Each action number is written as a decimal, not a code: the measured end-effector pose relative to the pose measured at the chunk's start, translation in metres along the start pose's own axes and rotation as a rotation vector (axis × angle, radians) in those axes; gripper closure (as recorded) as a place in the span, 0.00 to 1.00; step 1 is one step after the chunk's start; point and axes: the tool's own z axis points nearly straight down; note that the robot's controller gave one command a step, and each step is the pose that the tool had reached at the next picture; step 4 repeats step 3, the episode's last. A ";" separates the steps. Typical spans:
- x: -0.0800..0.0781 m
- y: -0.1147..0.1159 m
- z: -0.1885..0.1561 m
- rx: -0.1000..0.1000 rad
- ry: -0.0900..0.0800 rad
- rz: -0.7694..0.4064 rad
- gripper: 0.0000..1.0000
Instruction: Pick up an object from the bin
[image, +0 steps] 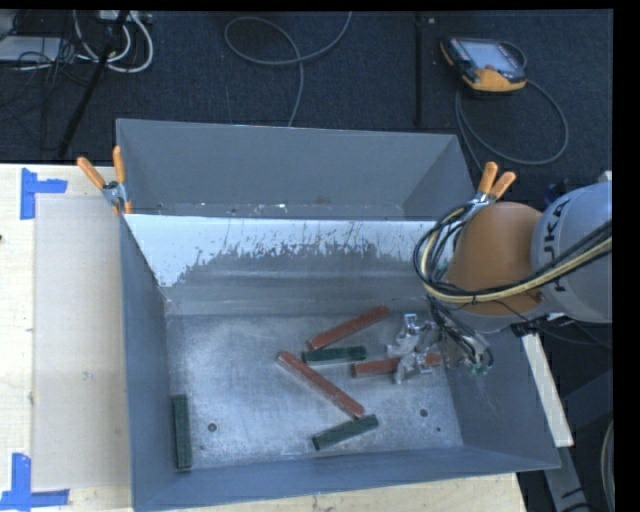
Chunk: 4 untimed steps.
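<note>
A dark green stick (180, 431) is lying alone near the left wall of the bin (145, 330). Green and brown sticks (320, 385) are lying scattered mid-floor. A short brown stick (372, 369) is lying rightmost, its right end showing beyond the gripper (408, 358), which is hanging low there. I cannot tell if the gripper is apart or clamped.

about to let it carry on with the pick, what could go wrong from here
1. The gripper is low over the short reddish-brown flat stick, near its middle; if taken off-centre, it may tilt or slip out.
2. A dark green flat stick lies close beside it and could be nudged or dragged along.
3. The grey metal bin's sloping right wall is near; the arm might brush it.
</note>
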 end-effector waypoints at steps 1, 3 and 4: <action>0.000 0.000 0.000 0.000 0.000 -0.001 1.00; 0.004 -0.003 -0.129 -0.003 0.013 -0.076 1.00; 0.004 -0.003 -0.129 -0.003 0.013 -0.076 1.00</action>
